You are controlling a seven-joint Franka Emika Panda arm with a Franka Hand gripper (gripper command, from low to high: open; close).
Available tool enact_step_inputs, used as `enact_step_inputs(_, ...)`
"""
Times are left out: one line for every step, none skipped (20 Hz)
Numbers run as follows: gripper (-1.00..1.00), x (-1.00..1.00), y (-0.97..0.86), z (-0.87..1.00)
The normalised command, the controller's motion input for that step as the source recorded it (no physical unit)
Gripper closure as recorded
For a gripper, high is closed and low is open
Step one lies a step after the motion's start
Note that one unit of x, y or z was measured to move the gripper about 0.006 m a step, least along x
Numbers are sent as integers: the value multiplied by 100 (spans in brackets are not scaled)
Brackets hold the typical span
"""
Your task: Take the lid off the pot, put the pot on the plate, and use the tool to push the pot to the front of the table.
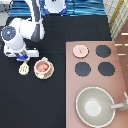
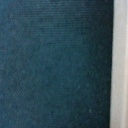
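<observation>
On the black table, the uncovered reddish-filled pot sits on the plate; gripper above the tool.

text: none readable | labels: none on pot, plate, lid, tool or stove | gripper: above the tool at the exterior view's left, unmarked

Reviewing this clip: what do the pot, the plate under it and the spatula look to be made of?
The pot looks like matte pink-tan plastic: flat colour, no metallic glint. The plate beneath it is cream-yellow, seemingly plastic too. The spatula, cream-white and dull, also reads as toy plastic. The end effector sits just above the spatula. All judged by look alone.
</observation>
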Motion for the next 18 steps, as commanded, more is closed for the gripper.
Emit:
enact_step_inputs(100,-33,-1,0)
enact_step_inputs(100,-39,0,4)
enact_step_inputs(100,-48,1,23)
enact_step_inputs(100,-54,19,53)
enact_step_inputs(100,-55,25,72)
enact_step_inputs(100,-55,27,73)
enact_step_inputs(100,-57,27,75)
enact_step_inputs(100,-59,25,76)
enact_step_inputs(100,-60,30,75)
enact_step_inputs(100,-60,30,73)
enact_step_inputs(100,-59,30,73)
enact_step_inputs(100,-58,30,72)
enact_step_inputs(100,-57,30,71)
enact_step_inputs(100,-57,30,68)
enact_step_inputs(100,-55,29,63)
enact_step_inputs(100,-53,27,57)
enact_step_inputs(100,-55,30,53)
enact_step_inputs(100,-53,31,47)
